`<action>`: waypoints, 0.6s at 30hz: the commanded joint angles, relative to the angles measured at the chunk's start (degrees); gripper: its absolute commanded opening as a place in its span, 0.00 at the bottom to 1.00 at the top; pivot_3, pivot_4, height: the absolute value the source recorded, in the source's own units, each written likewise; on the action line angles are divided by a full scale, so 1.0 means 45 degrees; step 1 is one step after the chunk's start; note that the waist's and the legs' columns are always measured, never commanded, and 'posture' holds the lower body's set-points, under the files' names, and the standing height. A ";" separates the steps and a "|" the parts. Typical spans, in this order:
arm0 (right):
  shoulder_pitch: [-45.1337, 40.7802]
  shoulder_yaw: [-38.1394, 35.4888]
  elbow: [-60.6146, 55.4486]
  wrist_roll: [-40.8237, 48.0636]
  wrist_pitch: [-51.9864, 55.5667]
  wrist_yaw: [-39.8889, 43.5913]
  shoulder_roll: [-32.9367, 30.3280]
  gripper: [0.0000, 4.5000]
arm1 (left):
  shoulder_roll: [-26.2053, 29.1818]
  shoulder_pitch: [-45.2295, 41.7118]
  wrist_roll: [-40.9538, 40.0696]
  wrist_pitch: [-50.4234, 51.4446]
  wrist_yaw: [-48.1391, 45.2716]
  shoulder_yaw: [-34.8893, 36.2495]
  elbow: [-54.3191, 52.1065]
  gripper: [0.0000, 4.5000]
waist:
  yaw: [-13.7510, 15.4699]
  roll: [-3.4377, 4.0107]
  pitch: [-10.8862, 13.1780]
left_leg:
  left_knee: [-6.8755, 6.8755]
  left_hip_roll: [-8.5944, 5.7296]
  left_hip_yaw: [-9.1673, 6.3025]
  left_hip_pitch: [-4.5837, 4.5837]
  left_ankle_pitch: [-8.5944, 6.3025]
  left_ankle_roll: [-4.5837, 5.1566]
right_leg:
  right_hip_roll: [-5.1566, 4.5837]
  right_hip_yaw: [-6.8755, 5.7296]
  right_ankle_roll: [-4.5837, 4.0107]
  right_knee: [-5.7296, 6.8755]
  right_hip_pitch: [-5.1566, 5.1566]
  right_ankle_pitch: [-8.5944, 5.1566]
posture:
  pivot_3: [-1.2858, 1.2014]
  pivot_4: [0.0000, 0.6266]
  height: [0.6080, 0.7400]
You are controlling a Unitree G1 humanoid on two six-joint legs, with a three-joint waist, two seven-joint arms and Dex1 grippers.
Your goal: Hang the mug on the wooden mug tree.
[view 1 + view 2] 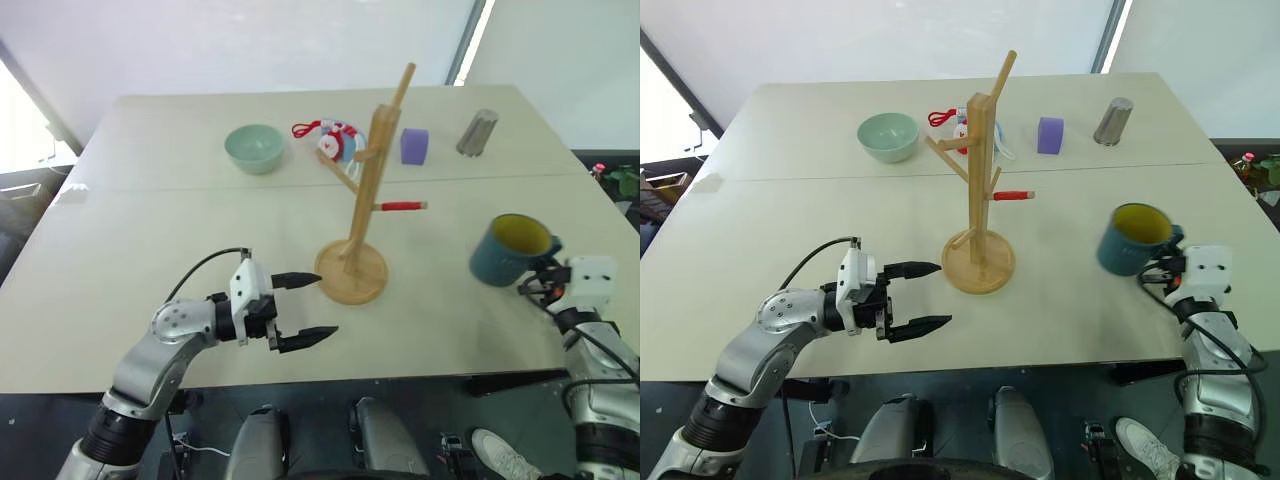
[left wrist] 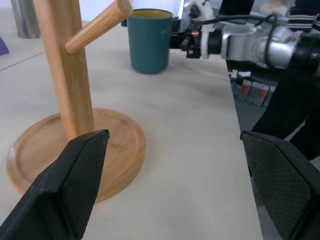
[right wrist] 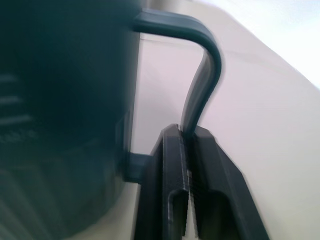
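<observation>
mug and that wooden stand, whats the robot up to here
The right gripper has its jaws shut on the handle of the mug, holding it at the table's right side, apart from the wooden mug tree. The left gripper hovers open beside the tree's base. The mug is not yet on a peg.

The tall light-wood mug tree on its round disc base point(image 1: 352, 272) stands near the middle of the pale table point(image 1: 120, 260). To its right, well apart, the dark teal mug with the yellow inside point(image 1: 512, 250) is held near the table's right edge, the right gripper point(image 1: 538, 281) shut on its handle. To the tree's left and nearer the front edge is the left gripper point(image 1: 305, 310). Along the far side, from left to right, lie a pale green bowl point(image 1: 253, 148), a red-and-white trinket point(image 1: 330, 139), a purple block point(image 1: 414, 146) and a grey metal cylinder point(image 1: 477, 132).
</observation>
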 commanded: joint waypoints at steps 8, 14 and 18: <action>-0.1788 0.1359 -0.6675 0.1056 0.2399 0.3470 -0.3444 0.02 | 0.0042 -0.0506 -0.0655 -0.0133 -0.0391 0.0798 0.0553 1.00 | 0.0068 -0.0042 0.0023 | 0.0066 0.0003 -0.0022 0.0007 0.0002 -0.0003 | 0.0003 -0.0013 -0.0001 0.0021 0.0024 0.0001 | 0.52 0.24 1.00; -0.3073 0.1783 -0.6929 0.0993 0.3079 0.3883 -0.3655 0.02 | 0.0155 -0.0921 -0.1623 0.0438 -0.0458 0.1454 0.0387 1.00 | 0.0109 -0.0057 0.0019 | 0.0052 -0.0004 -0.0049 -0.0026 -0.0003 0.0001 | -0.0010 -0.0033 -0.0003 -0.0025 0.0041 -0.0003 | 0.52 0.24 1.00; -0.3531 0.2009 -0.6868 0.0842 0.3277 0.4214 -0.3779 0.02 | 0.0399 -0.1270 -0.2370 0.0976 -0.0424 0.1980 0.0039 1.00 | 0.0094 -0.0058 0.0020 | 0.0051 -0.0005 -0.0044 -0.0030 -0.0005 0.0004 | -0.0018 -0.0031 0.0001 -0.0031 0.0040 -0.0004 | 0.52 0.24 1.00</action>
